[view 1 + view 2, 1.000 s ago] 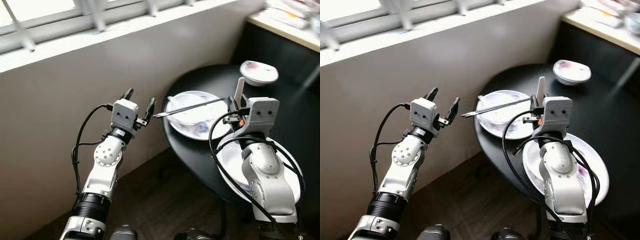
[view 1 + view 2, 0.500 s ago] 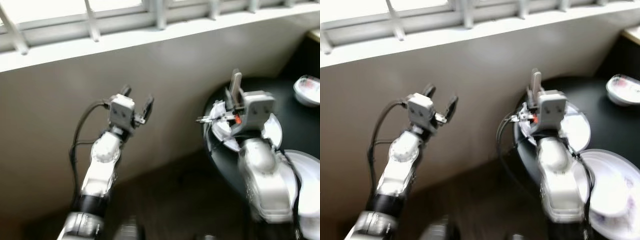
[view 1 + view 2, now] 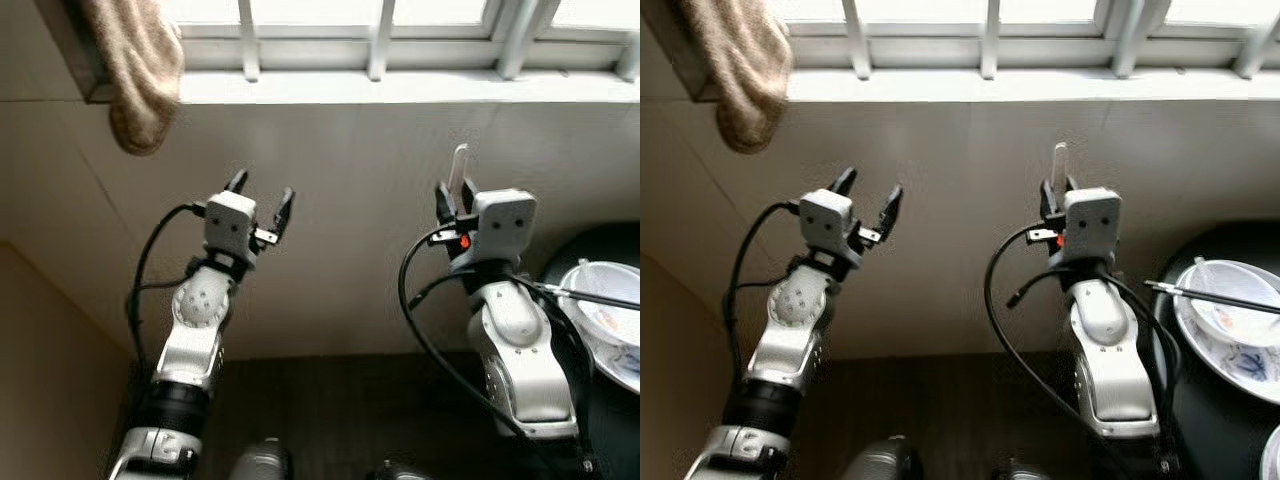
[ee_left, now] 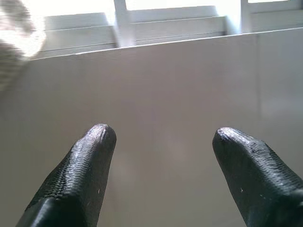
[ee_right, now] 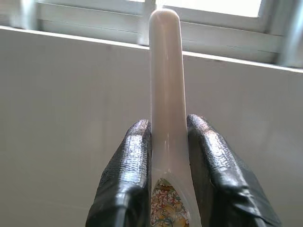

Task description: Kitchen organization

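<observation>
I've turned away from the round black tabletop (image 3: 1240, 400), now off to my right gripper's (image 3: 450, 195) side. It pinches the white ceramic spoon (image 5: 166, 94) upright; left gripper (image 3: 260, 200) gapes empty. I'd keep the spoon steady while turning.

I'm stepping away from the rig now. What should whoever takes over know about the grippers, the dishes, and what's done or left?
Right gripper: shut on a white spoon, handle up, facing the wall under the window.
Left gripper: open, empty, raised beside it.
Table at the robot's right: a bowl on a plate, chopsticks across the bowl.
Done: spoon picked up.
Left: put the spoon away; bowl, plate and chopsticks are not yet cleared.
</observation>
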Tool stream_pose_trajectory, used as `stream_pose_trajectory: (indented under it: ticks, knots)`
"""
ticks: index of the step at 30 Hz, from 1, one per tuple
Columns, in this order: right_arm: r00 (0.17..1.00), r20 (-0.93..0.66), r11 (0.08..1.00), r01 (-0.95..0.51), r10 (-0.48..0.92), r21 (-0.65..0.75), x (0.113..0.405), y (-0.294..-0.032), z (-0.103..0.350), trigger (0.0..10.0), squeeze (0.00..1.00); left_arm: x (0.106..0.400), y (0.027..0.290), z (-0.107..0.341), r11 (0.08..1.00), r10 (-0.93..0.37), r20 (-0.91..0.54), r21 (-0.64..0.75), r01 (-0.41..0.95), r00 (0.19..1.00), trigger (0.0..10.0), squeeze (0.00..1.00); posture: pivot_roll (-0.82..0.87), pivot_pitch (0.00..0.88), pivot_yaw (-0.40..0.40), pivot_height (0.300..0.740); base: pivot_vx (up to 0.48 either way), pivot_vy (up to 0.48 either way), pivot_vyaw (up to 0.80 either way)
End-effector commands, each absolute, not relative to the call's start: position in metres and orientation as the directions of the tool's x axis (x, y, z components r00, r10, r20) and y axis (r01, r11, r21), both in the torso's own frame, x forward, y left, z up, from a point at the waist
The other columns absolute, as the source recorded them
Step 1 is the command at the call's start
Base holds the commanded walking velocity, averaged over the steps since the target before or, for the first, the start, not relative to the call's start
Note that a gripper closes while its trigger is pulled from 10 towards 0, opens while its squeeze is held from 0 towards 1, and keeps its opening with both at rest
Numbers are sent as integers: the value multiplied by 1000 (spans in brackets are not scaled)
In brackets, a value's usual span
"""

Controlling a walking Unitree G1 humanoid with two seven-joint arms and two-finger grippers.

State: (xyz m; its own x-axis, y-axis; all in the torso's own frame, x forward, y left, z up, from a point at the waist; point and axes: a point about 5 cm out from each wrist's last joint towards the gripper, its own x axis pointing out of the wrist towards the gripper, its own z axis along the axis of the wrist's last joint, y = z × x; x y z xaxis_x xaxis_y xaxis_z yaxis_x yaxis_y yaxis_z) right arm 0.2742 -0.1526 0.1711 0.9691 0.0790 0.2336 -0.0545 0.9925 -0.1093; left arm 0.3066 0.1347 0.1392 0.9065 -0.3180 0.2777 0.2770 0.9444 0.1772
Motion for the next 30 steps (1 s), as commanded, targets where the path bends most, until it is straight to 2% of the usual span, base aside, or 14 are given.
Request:
stream_pose_trajectory:
  ticks: [1, 19, 30]
  knots:
    - [970, 237, 991, -29, 60, -130, 273, -160, 171, 0, 0, 306, 126, 141, 936, -344, 287, 174, 304, 894, 10000, 0, 46, 0, -33, 740, 0, 0, 800]
    - [971, 230, 990, -32, 64, -139, 274, -158, 167, 0, 0, 307, 126, 141, 940, -337, 285, 160, 302, 897, 10000, 0, 49, 0, -31, 740, 0, 0, 800]
    - [970, 234, 990, -29, 60, -136, 275, -158, 166, 0, 0, 308, 127, 142, 940, -336, 292, 160, 301, 895, 10000, 0, 52, 0, -30, 740, 0, 413, 800]
